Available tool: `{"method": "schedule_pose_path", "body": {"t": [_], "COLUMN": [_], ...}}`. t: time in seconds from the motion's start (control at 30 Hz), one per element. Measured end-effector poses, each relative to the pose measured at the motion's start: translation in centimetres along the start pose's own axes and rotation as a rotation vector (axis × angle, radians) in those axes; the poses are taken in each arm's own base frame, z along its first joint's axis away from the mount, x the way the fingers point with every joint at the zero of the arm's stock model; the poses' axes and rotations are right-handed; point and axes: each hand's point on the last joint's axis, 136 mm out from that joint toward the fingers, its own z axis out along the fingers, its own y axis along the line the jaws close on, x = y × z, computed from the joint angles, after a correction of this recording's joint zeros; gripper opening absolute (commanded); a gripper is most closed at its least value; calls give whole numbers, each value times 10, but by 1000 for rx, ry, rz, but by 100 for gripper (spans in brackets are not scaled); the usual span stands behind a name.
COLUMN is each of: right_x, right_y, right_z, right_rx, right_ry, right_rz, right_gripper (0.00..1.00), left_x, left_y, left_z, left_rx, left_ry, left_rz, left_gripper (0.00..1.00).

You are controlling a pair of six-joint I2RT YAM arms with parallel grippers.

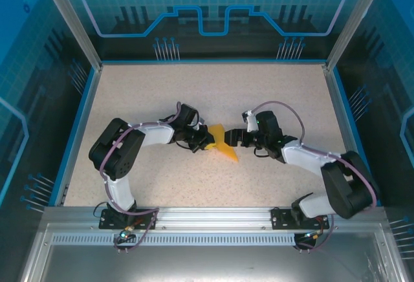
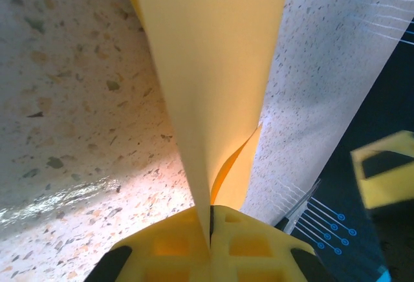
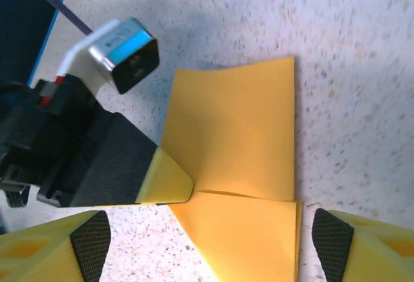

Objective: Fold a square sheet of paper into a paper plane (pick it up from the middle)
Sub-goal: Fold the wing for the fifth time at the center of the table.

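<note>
Holding the square sheet of paper [image 3: 239, 133] is now the work of the left gripper [image 2: 210, 230]: its two yellow fingers are pressed together on the paper, right at a fold, and the sheet rises away from them. The right gripper [image 3: 212, 243] holds nothing. Its jaws stand wide, one on each side of the paper, and they do not touch it.

The paper is in the middle of the counter [image 1: 142, 88], between the two grippers and just beside both of them. I cannot tell if its lower end rests on the counter or hangs a little above it.

I judge that the task is in a middle folding step. The sheet is not flat any more, because a crease runs across it in the right wrist view and layers show in the left wrist view. However, it is not yet a narrow dart. The next move probably asks the right gripper to close on a free flap or edge and bring it over to the crease, while the left gripper keeps the fold firm. The paper is thin, so a grip away from the edge may bend it wrongly.

In the top view the long axis of the paper runs from far to near, slanting a little to the right. Its narrower end points near and right.
</note>
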Motion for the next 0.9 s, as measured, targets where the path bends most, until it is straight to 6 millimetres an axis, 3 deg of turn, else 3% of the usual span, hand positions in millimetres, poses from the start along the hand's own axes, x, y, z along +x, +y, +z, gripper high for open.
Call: {"method": "schedule_pose_path", "body": {"t": [0.13,0.27,0.57,0.77,0.9], "right_x": [-6,3,30,41,51], "right_y": [11,23,14,21,13], "right_z": [-9,-7,10,27,34], "right_rx": [81,161,257,245,256], "right_ry": [-62,-75,-27,-32,-49], "right_rz": [-211,-448,-793,-912,-941], "right_gripper": [99,99,87,79,74], "left_x": [1,1,2,3,4], "left_y": [-3,-9,-16,-19,-18], "left_z": [-2,-4,-10,-12,-13], "left_rx": [-2,-2,-11,-27,-37], "left_ry": [3,3,7,15,19], "left_rz": [-13,-26,-58,-73,-82], "left_gripper": [2,3,3,3,3]}}
